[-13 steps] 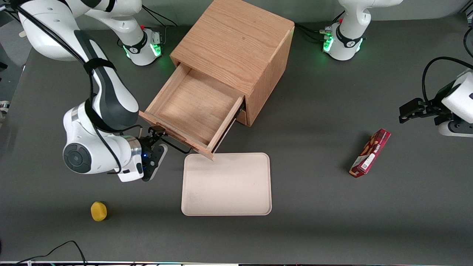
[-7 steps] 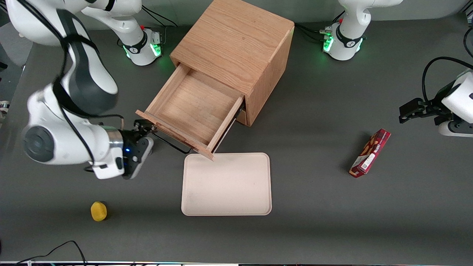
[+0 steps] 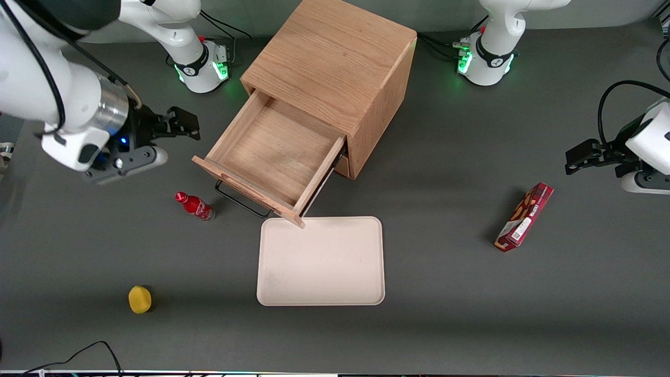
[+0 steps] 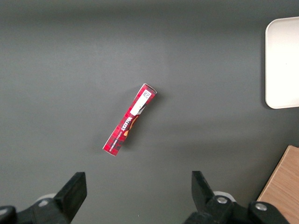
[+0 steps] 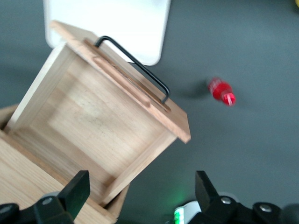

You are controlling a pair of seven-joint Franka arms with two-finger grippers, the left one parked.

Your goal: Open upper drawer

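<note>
The upper drawer of the oak cabinet stands pulled far out and is empty inside. Its black bar handle faces the front camera. My right gripper is open and empty. It hangs above the table beside the drawer, toward the working arm's end, clear of the handle. In the right wrist view the drawer and its handle lie below the open gripper. The bottom drawer is almost wholly hidden under the upper one.
A small red bottle stands on the table near the handle's end and also shows in the right wrist view. A beige tray lies in front of the drawer. A yellow object and a red box lie farther off.
My gripper has let go of the handle and risen away from the drawer, nearer to the front camera. The red bottle, earlier covered by the arm, now shows. The drawer stays out.
</note>
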